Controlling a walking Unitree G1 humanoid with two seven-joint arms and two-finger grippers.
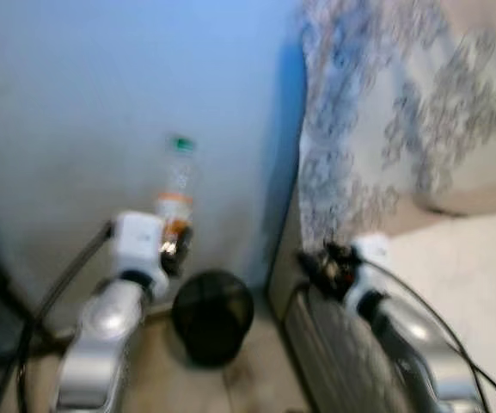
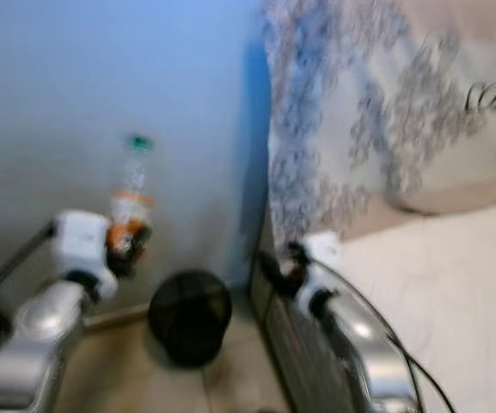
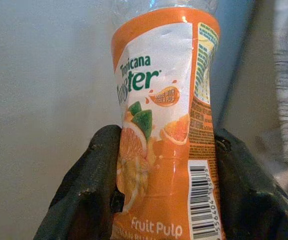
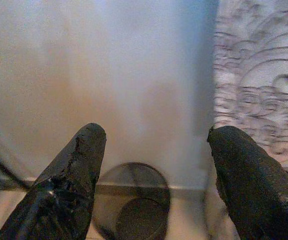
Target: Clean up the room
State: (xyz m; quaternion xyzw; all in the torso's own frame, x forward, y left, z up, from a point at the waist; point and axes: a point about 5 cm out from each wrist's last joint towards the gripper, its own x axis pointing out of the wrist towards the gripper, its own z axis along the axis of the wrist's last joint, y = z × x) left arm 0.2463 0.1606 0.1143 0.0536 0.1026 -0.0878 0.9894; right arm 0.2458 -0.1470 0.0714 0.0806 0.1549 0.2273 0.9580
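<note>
My left fingers (image 3: 84, 185) pinch the Tropicana Twister bottle (image 3: 166, 130), raised above the black mesh wastebasket (image 1: 213, 314); my right fingers (image 4: 74, 170) are spread, empty. Dropping it in remains.

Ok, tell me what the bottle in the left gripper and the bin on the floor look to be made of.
Juice bottle: probably clear plastic, since the top shows see-through above a glossy orange printed label, slightly wrinkled; its cap is green. The left gripper pinches it. Wastebasket: looks like black wire mesh, likely metal, as the floor shows faintly through its wall in the right wrist view.
</note>
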